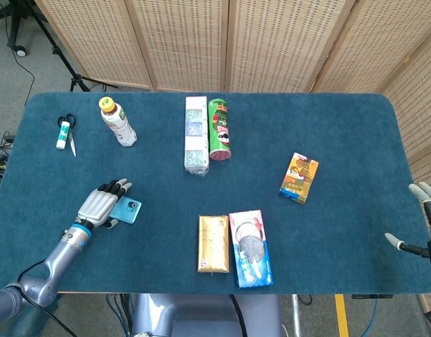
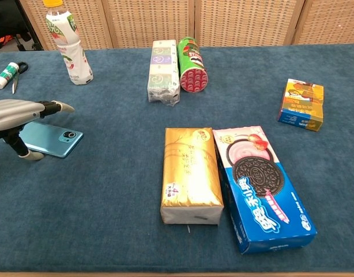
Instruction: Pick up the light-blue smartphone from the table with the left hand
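Observation:
The light-blue smartphone (image 1: 128,209) (image 2: 55,143) lies flat on the blue table at the near left, camera end to the right. My left hand (image 1: 99,204) (image 2: 18,112) hovers over its left half, fingers stretched out above it. The thumb (image 2: 26,153) hangs down by the phone's near edge. I see no grip on the phone. My right hand (image 1: 424,226) shows only in the head view, at the table's far right edge, fingers spread and holding nothing.
A drink bottle (image 1: 117,121) and scissors with a glue stick (image 1: 64,132) stand behind the left hand. A tissue pack (image 1: 195,133) and green can (image 1: 219,128) lie mid-table. A gold pack (image 1: 213,243), an Oreo box (image 1: 250,248) and a small snack box (image 1: 299,177) lie to the right.

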Motion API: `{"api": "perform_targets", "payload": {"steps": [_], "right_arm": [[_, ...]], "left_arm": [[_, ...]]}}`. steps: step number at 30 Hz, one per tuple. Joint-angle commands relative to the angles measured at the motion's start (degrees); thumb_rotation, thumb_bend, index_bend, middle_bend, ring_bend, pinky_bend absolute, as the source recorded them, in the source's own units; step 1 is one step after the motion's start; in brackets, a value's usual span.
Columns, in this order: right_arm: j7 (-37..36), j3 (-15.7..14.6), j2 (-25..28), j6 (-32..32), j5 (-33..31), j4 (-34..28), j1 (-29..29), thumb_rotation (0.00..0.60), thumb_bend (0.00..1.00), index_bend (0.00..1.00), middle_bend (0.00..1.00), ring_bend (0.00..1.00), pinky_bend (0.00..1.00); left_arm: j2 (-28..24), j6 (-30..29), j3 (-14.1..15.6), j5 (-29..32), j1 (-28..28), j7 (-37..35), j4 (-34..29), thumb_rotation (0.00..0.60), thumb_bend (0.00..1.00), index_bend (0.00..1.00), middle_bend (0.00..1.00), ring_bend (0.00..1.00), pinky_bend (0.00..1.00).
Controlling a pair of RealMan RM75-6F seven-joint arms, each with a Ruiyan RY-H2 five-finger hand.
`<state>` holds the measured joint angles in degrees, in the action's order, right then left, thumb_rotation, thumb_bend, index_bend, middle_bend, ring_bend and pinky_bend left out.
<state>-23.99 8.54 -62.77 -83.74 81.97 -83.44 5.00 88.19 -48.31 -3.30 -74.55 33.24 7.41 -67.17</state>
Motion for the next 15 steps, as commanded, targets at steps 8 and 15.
{"api": "perform_targets", "payload": {"steps": [8,15], "right_arm": [[-0.6,-0.13,0.12,-0.03,0.28,-0.06,0.0,0.6,0.05,0.13,0.0,0.0,0.0],[-0.74,-0.21,0.13,-0.12,0.47,-0.02,0.01,0.6,0.05,0.13,0.0,0.0,0.0]], "left_arm": [[2.99,-4.07,0.07,-0.53,-1.49,-0.37,2.91,0.6,0.18,0.2,0.26,0.21,0.32],[4.78,-6.87,0.28,-1.91,-2.28,-1.05,5.46,0.6,0.2,0.33,0.35,0.3,0.36]]}}
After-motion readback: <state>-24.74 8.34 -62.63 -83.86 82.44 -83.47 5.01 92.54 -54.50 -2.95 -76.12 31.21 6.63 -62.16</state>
